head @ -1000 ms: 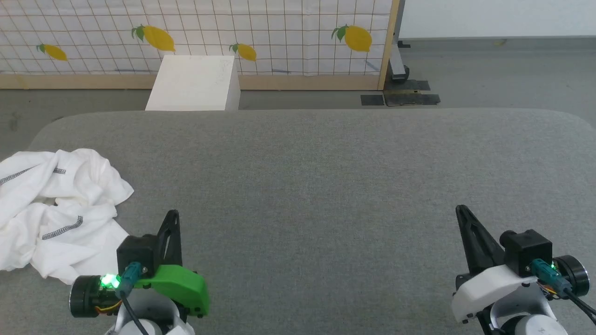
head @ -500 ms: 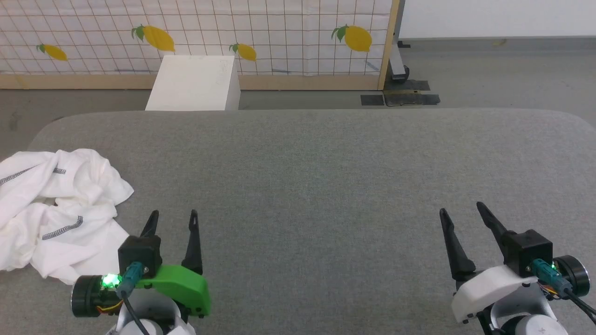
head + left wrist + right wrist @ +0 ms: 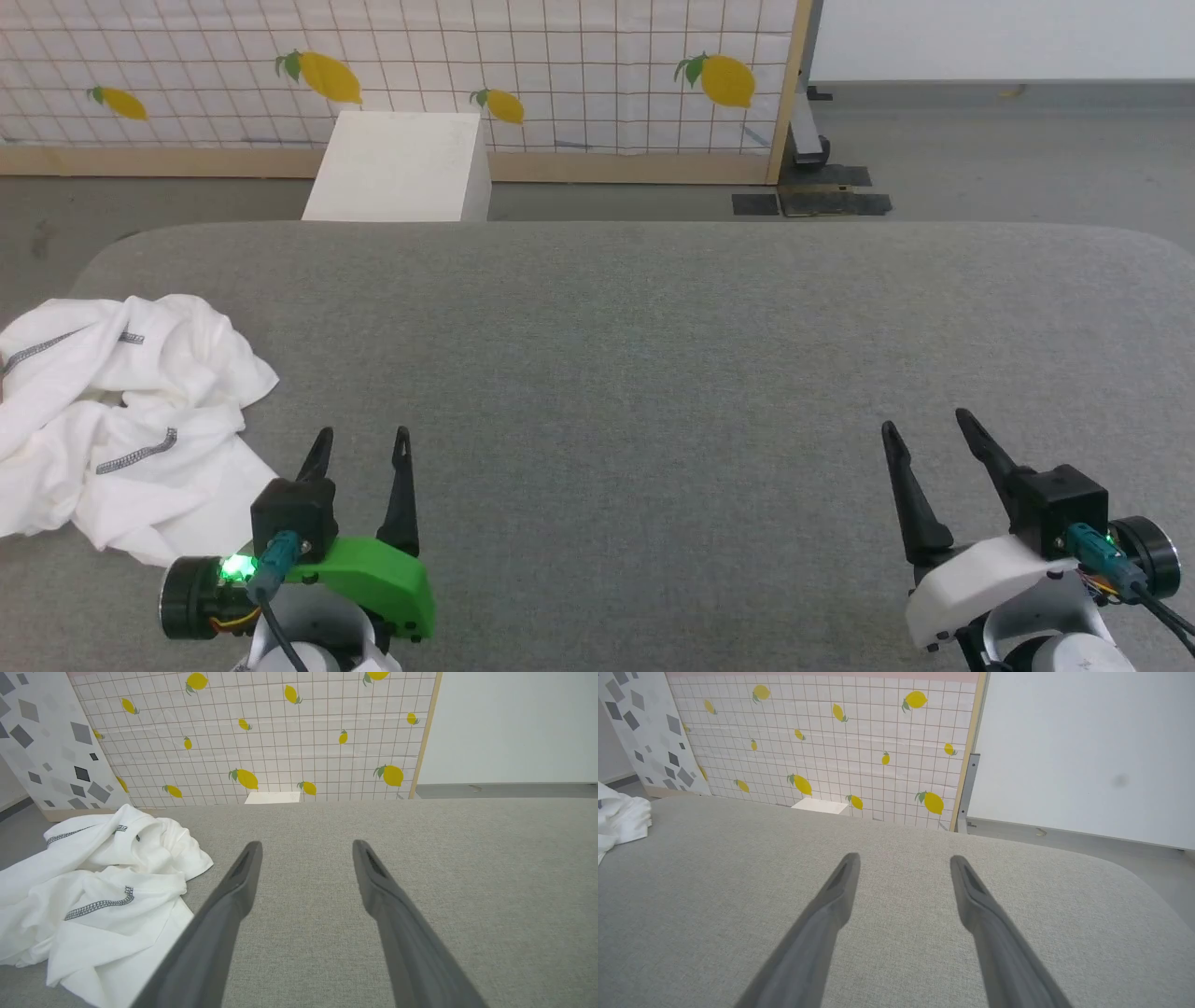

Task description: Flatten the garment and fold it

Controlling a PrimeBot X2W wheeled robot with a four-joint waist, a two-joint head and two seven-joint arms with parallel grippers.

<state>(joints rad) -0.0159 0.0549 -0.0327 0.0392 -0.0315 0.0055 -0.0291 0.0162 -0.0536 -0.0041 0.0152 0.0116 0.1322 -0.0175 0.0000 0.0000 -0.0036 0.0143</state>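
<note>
- Head view — white T-shirt (image 3: 121,420) lies crumpled in a heap at the left edge of the grey padded surface (image 3: 653,317). Grey zigzag stitching shows on two of its folds.
- Left fingers (image 3: 401,495) stand spread apart with nothing between them. They are at the lower left, just beside the heap's near right corner and apart from the cloth.
- Right fingers (image 3: 913,504) are also spread and empty, at the lower right over bare surface, well apart from the T-shirt.
- Beyond the far edge a white box (image 3: 397,168) stands on the floor (image 3: 980,159), in front of a tiled panel (image 3: 579,65) printed with lemons.
- Left wrist view — the two dark fingers splay wide over the grey covering. The T-shirt (image 3: 93,891) lies bunched to their left, its nearest fold running alongside the left-hand finger.
- Right wrist view: the fingers gape with bare surface between them. A lump of the T-shirt (image 3: 619,812) sits at the left edge, well apart from them. The box top (image 3: 819,806) peeks over the far edge, below the lemon panel.
</note>
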